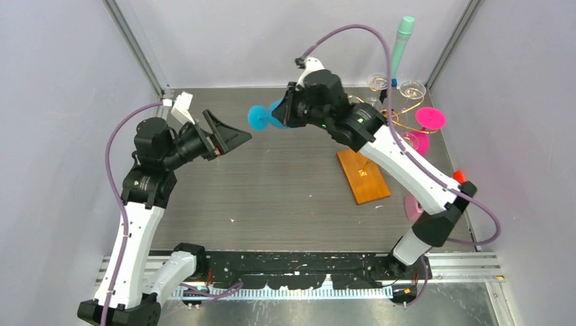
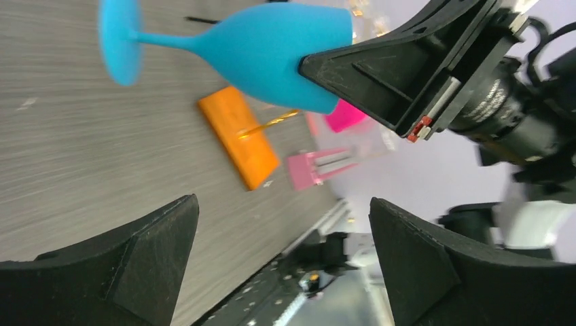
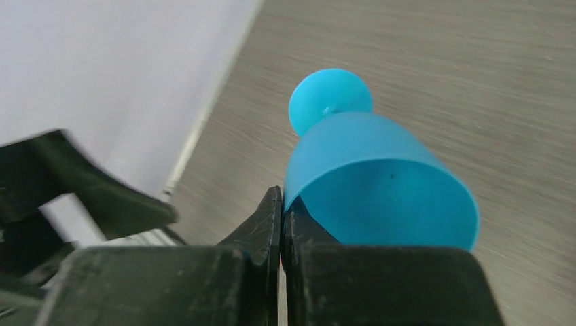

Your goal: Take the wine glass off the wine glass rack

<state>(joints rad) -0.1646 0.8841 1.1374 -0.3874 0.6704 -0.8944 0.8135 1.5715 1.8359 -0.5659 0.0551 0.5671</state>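
Observation:
A blue wine glass [image 1: 263, 117] hangs sideways above the table, foot pointing left, clear of the wine glass rack [image 1: 390, 114]. My right gripper [image 1: 289, 109] is shut on the rim of its bowl [image 3: 380, 183], one finger inside and one outside, in the right wrist view [image 3: 281, 197]. The rack is gold wire on an orange-brown wooden base [image 1: 363, 175], to the right of the glass. My left gripper [image 1: 234, 134] stands open just left of the glass's foot, with nothing between its fingers [image 2: 282, 204]. The left wrist view shows the blue glass [image 2: 272, 51] above it and the base [image 2: 238, 136] beyond.
A pink glass [image 1: 430, 119] and two clear glasses [image 1: 411, 88] still hang on the rack. A mint-green flute [image 1: 404, 34] stands up at the back right. A pink bottle [image 1: 413, 207] lies by the table's right edge, behind the right arm.

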